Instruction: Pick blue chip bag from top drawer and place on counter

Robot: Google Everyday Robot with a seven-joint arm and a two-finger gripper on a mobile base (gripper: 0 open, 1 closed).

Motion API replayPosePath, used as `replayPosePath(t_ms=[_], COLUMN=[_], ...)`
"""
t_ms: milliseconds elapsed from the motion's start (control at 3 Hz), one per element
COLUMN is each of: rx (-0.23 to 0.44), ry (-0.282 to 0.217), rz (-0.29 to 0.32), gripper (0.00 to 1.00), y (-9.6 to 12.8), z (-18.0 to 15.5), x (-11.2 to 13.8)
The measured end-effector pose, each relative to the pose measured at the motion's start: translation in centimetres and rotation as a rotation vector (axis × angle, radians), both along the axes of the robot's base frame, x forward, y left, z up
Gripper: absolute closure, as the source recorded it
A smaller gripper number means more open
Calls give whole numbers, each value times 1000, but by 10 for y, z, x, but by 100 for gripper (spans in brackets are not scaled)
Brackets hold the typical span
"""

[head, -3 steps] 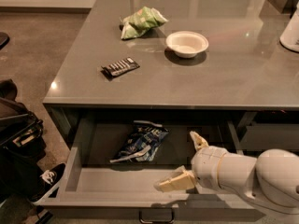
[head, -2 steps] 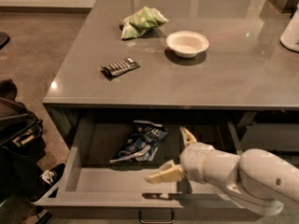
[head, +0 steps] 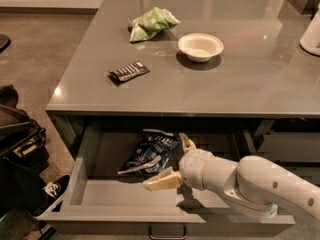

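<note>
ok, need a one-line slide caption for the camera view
Gripper, fingers open, inside the pulled-out top drawer beside the blue chip bag, below the counter.

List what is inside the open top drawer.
The top drawer holds the blue chip bag and the gripper, open beside the bag. The arm hides the drawer's right part.

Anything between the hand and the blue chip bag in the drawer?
Nothing. The camera view shows the open hand right beside the blue chip bag in the drawer, with no object between them.
</note>
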State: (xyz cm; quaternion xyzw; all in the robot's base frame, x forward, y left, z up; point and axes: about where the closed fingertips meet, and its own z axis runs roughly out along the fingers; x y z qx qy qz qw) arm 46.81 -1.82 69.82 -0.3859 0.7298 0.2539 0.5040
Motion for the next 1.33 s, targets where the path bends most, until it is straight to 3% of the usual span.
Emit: replayPosePath(t_ms=[333,667,1333], rx=[-15,-30,-92], ry=[-8,-52,-102], rz=[-18,-15,31], gripper=[0,0,0], y=[2,18,39], z=[-4,-13,-39], x=[1,14,39])
